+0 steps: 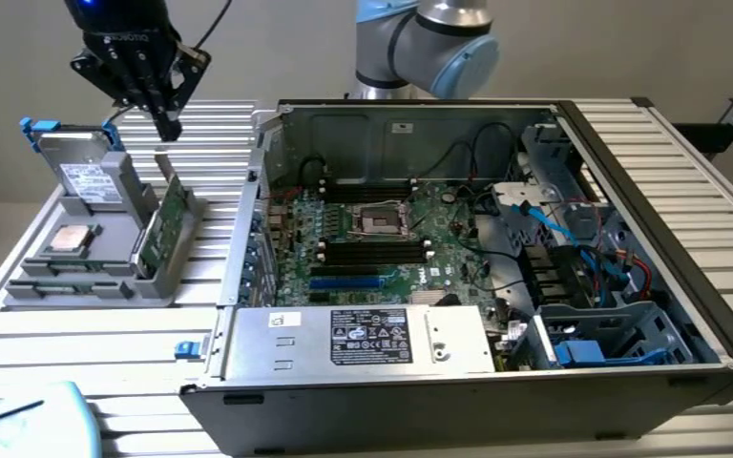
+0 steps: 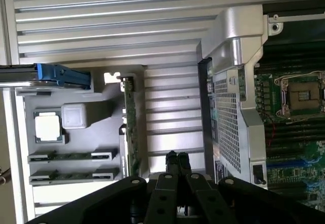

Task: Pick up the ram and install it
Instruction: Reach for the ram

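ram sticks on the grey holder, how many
2, side by side in the grey holder: one ram stick next to the processor chip, the other just beyond it.

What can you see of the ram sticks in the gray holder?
Two slim dark-green ram sticks sit side by side, parallel, in slots of the gray holder, next to the square processor chip. Gray blocks cover each stick's ends. Nothing grips them; the gripper hovers apart, shut.

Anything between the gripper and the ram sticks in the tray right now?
Nothing covers the two ram sticks from above. The gripper hangs high by one edge of the tray. The upright green card stands at that edge, between them, so only a low sideways path would meet it.
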Available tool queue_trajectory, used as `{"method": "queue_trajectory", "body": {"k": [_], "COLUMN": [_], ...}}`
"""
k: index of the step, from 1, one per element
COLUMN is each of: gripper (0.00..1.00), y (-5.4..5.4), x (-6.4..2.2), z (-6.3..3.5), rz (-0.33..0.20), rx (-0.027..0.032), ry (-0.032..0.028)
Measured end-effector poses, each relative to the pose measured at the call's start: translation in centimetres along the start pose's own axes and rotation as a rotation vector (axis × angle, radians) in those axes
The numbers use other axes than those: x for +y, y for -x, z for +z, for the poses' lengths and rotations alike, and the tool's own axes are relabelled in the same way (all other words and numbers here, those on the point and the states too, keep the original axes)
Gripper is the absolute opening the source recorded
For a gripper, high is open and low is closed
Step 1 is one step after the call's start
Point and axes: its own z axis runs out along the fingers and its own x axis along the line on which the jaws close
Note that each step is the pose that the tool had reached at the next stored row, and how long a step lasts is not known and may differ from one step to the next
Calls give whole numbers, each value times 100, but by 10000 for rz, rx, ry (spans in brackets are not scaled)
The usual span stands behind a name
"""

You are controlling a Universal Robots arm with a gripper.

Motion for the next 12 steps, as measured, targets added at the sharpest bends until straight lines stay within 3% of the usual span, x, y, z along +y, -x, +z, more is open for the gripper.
{"method": "queue_trajectory", "body": {"k": [12], "gripper": [11], "y": [-545], "x": [-56], "z": [54], "rz": [3], "rx": [37], "ry": [-3]}}
